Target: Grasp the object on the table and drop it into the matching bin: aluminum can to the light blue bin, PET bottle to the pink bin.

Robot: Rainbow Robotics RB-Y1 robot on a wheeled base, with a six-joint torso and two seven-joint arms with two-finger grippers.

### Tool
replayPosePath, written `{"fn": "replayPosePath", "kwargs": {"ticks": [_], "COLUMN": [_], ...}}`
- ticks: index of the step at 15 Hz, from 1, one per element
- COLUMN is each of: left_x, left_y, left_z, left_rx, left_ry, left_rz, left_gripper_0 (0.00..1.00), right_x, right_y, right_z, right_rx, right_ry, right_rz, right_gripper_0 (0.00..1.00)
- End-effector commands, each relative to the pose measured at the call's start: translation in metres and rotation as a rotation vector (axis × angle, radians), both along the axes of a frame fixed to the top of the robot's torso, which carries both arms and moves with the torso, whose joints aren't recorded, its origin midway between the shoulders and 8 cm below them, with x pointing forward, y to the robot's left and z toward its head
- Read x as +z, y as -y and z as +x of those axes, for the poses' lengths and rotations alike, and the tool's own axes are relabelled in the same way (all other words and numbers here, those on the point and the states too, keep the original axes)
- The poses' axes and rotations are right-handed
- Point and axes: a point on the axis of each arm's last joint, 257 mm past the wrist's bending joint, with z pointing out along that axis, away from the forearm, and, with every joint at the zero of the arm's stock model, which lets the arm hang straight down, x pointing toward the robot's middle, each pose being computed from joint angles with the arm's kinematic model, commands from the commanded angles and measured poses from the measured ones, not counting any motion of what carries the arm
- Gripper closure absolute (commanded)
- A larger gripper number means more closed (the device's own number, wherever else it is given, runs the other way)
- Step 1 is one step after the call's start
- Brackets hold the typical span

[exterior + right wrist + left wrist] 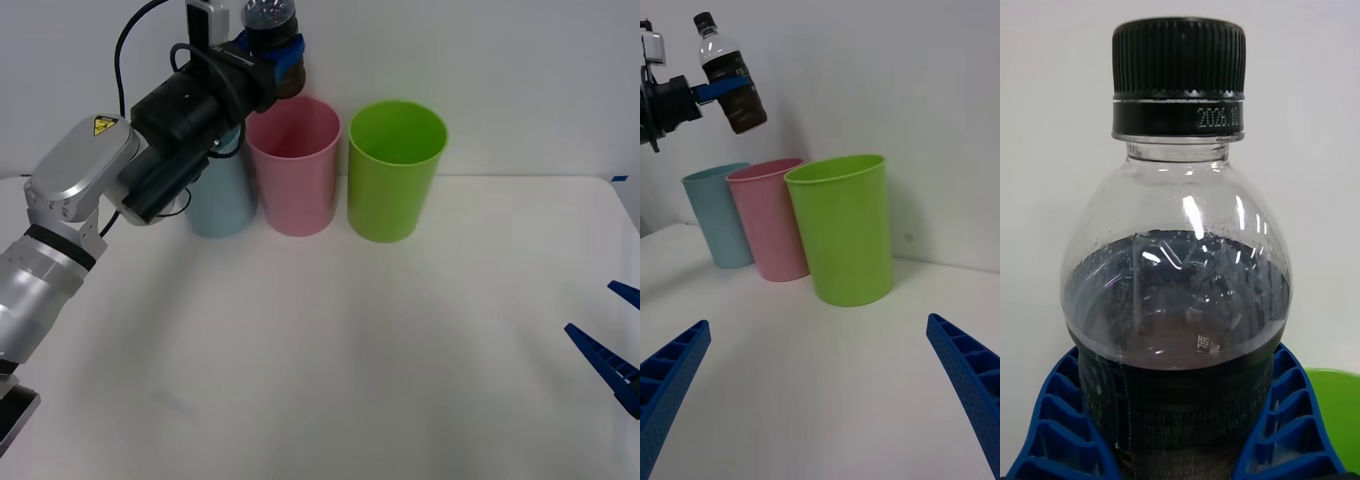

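- The left gripper [282, 58] holds the PET bottle [272, 22] in the air at about 11 o'clock in the front view, above the far rim of the pink bin [294, 165] and slightly toward the light blue bin [221, 200].
- Its blue ribbed fingers [1054, 420] are clamped on the bottle's dark lower body, one on each side, with the black cap [1178, 64] upward; in the right wrist view the bottle [731, 75] leans a little.
- The bottle looks part full of dark liquid, so it is probably moderately weighty for its size, with thin walls that may give under a squeeze (and a smooth, likely slippery surface). The labelled waist, where it is held, seems the sound place to grip.
- The right gripper [612, 350] waits at 4 o'clock over the white table [330, 380], fingers spread wide and holding nothing.
- The left arm covers much of the light blue bin; the lime green bin [395, 170] stands beside the pink one.
- The label wording cannot be made out.
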Motion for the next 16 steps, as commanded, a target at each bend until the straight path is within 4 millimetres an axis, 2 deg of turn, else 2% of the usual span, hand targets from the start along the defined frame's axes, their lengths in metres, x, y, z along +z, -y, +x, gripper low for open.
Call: {"fn": "replayPosePath", "kwargs": {"ticks": [1, 5, 6, 7, 8, 16], "left_x": [-0.0022, -0.0032, -0.0028, -0.0023, -0.0021, -0.0024], "left_y": [0.0044, 0.0059, 0.0055, 0.005, 0.0046, 0.0032], "left_z": [0.0043, 0.0047, 0.0053, 0.0054, 0.0055, 0.0061], "left_rx": [0.001, 0.003, 0.005, 0.005, 0.007, 0.008], "left_ry": [-0.008, -0.01, -0.01, -0.011, -0.011, -0.02], "left_rz": [0.003, 0.001, 0.001, -0.003, -0.003, -0.017], "left_gripper_0": [1.0, 0.99, 0.94, 0.59, 0.0, 0.0], "right_x": [0.0, 0.0, 0.0, 0.0, 0.0, 0.0], "right_y": [0.0, 0.0, 0.0, 0.0, 0.0, 0.0], "right_z": [0.0, 0.0, 0.0, 0.0, 0.0, 0.0], "right_rx": [0.0, 0.0, 0.0, 0.0, 0.0, 0.0], "right_ry": [0.0, 0.0, 0.0, 0.0, 0.0, 0.0], "right_rz": [0.0, 0.0, 0.0, 0.0, 0.0, 0.0], "right_gripper_0": [0.0, 0.0, 0.0, 0.0, 0.0, 0.0]}}
